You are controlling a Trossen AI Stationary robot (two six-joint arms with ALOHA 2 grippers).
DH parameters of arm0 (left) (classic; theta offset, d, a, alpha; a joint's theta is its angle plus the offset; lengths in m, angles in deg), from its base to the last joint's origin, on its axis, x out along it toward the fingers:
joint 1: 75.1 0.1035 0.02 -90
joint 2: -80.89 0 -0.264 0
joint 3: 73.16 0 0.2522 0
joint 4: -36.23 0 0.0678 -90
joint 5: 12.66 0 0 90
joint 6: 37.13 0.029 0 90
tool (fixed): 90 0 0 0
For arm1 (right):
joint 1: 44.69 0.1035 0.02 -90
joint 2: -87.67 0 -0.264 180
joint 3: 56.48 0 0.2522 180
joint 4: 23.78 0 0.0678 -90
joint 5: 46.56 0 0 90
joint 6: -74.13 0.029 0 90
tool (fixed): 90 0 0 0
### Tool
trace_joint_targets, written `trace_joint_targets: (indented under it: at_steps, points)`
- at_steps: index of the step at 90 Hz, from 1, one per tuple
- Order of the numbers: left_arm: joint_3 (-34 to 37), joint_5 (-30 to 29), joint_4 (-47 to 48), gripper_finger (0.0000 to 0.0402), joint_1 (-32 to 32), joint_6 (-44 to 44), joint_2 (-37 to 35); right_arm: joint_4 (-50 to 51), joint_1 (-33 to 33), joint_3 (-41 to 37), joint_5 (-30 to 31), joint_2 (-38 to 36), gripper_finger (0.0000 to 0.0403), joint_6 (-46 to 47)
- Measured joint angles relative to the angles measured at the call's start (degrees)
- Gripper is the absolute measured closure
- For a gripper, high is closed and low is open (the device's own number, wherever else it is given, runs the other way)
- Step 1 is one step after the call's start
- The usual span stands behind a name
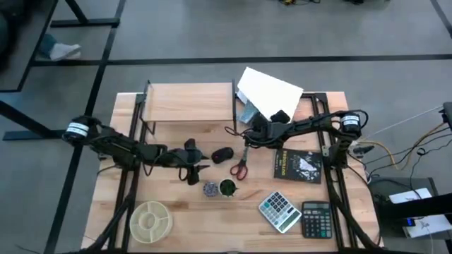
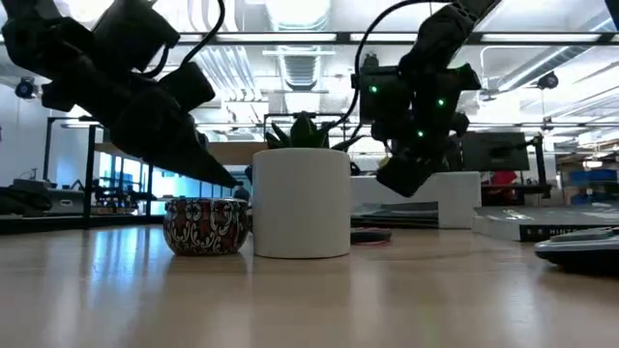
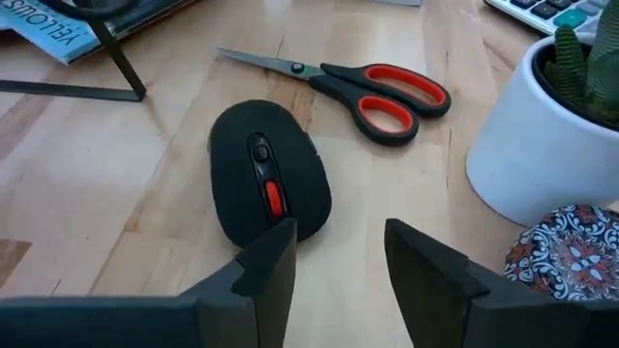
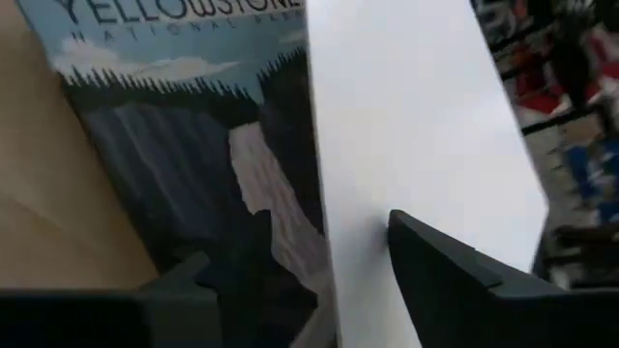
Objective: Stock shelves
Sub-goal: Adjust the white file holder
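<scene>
The shelves (image 1: 189, 104), a light-wood board on thin black legs, stand at the table's far left. My left gripper (image 3: 338, 275) is open and low over the table. It sits just on the near-left side of a black mouse (image 3: 269, 174), which lies flat on the wood. My right gripper (image 4: 324, 266) is open at the white angled file holder (image 1: 272, 90). Its fingers straddle the holder's white wall (image 4: 406, 116) and a Yellowstone book (image 4: 184, 145) that leans inside the holder. My left gripper has one fingertip (image 3: 276, 246) right at the mouse's near end (image 3: 261, 227); I cannot tell whether it touches. My right gripper has one finger (image 4: 247, 261) before the book's cover and the other (image 4: 435, 271) at the wall's outer face; I cannot tell whether either touches.
Red-handled scissors (image 1: 240, 166) lie just past the mouse. A white plant pot (image 1: 227, 188) and a patterned bowl (image 1: 210, 188) stand near my left gripper. A black book (image 1: 296, 166), two calculators (image 1: 279, 210) (image 1: 316, 219) and a round divided dish (image 1: 150, 220) occupy the near side.
</scene>
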Motion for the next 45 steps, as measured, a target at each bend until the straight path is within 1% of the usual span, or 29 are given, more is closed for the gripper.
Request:
trace_joint_targets:
  at_steps: [17, 25, 37, 45]
  points:
    - [0.0, 0.0, 0.02, 0.0248, -0.01, -0.02, 0.0, -0.17, -0.23, -0.03, 2.41, 0.04, 0.0224, -9.62]
    - [0.0, 0.0, -0.17, 0.0247, -0.01, -0.02, 0.0, -0.15, -0.94, -0.23, 2.31, 0.04, 0.0224, -10.37]
    - [0.0, 0.0, -0.17, 0.0248, -0.01, -0.02, 0.0, -0.82, -1.47, -1.02, 0.43, 0.04, 0.0226, -9.36]
    - [0.0, 0.0, -0.15, 0.0253, -0.01, -0.02, 0.0, -1.78, -1.41, -2.35, 0.82, 0.04, 0.0238, -9.32]
